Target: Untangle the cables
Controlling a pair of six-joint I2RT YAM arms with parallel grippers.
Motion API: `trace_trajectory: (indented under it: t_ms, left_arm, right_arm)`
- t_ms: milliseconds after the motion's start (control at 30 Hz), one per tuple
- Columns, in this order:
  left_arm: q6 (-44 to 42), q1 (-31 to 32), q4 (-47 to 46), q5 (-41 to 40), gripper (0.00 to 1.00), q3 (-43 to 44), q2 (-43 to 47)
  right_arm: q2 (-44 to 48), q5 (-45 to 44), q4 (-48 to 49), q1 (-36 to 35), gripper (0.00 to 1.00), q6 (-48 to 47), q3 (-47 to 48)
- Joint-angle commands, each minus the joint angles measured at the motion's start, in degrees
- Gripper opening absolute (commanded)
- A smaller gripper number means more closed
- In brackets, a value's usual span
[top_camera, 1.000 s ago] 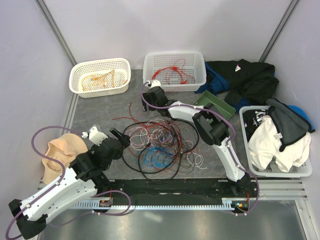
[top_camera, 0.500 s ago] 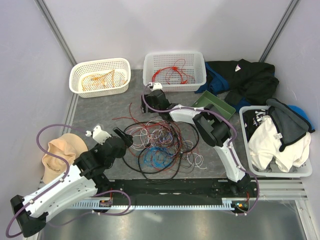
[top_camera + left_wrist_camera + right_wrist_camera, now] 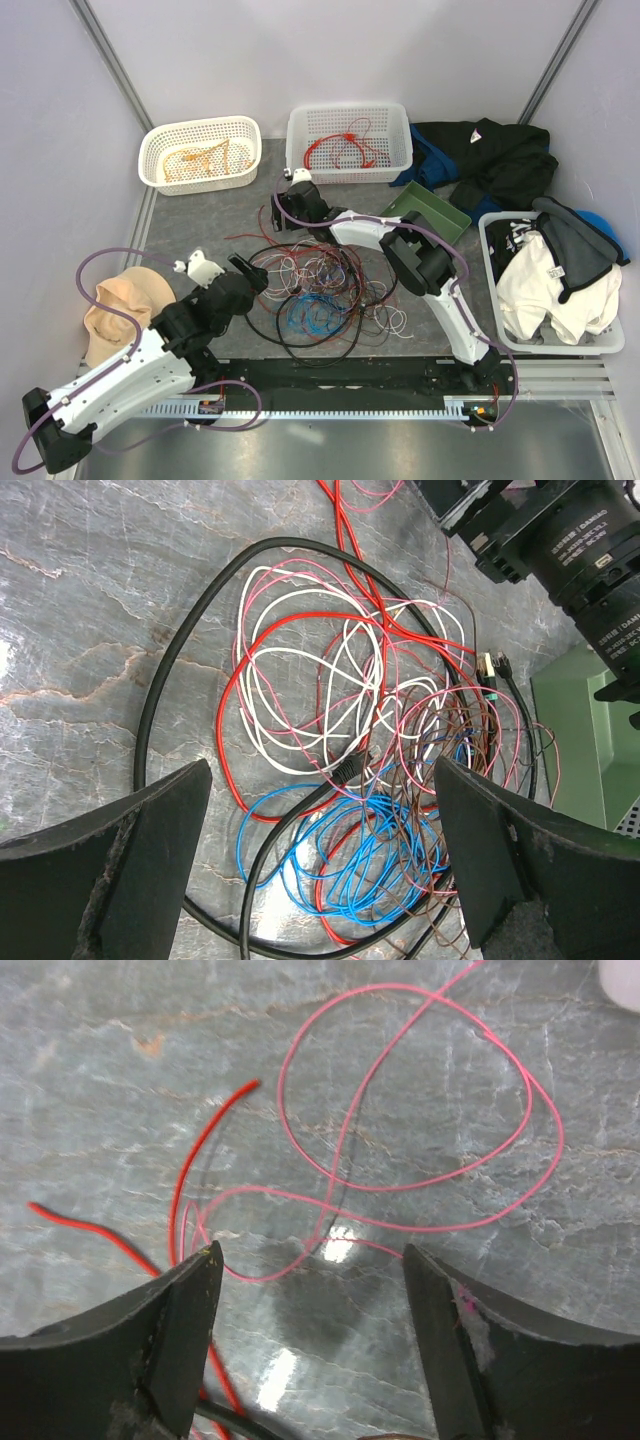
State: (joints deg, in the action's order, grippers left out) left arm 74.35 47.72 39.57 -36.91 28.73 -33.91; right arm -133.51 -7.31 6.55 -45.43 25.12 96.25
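Note:
The cables (image 3: 322, 290) lie in a loose tangle on the grey table: red, white, blue, pink and brown wires ringed by a thick black one. My left gripper (image 3: 244, 272) hovers at the tangle's left edge. In its wrist view, the left gripper (image 3: 320, 825) is open over the blue coil (image 3: 375, 865), with a black plug (image 3: 347, 767) just beyond. My right gripper (image 3: 287, 215) points down behind the tangle. In its wrist view, the right gripper (image 3: 312, 1295) is open and holds nothing, over a thin pink wire (image 3: 440, 1175) beside a red wire end (image 3: 192, 1160).
A cream basket (image 3: 200, 125) with orange wires stands at the back left. A white basket (image 3: 348, 108) holding red wires is at the back middle. A green tray (image 3: 432, 212), dark clothes (image 3: 500, 155) and a full laundry bin (image 3: 552, 345) crowd the right. A beige cloth (image 3: 115, 312) lies left.
My right gripper has shifted left along the table and its jaws have narrowed a little. The left gripper advanced slightly toward the tangle, then stayed put.

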Motion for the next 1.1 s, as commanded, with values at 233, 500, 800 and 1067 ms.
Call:
trace_trajectory:
  t_ms: [233, 500, 800, 1067]
  left_arm:
    - [1.33, 0.09, -3.1, 0.34, 1.0, -0.96, -0.9]
    - [0.8, 0.09, -3.01, 0.43, 1.0, -1.13, 0.25]
    - [-0.43, 0.09, -3.01, -0.45, 1.0, -0.96, 2.53]
    - [-0.34, 0.09, -3.1, -0.36, 1.0, -1.13, 2.62]
  right_arm:
    - [-2.72, -0.77, -4.17, -2.29, 0.52, -5.61, 2.81]
    - [-1.05, -3.4, -5.66, -2.21, 0.08, -6.75, 2.46]
    - [13.35, -8.6, -6.02, -1.68, 0.0, -10.0, -4.4]
    - [18.39, -1.33, -10.05, -1.94, 0.5, -9.04, -3.09]
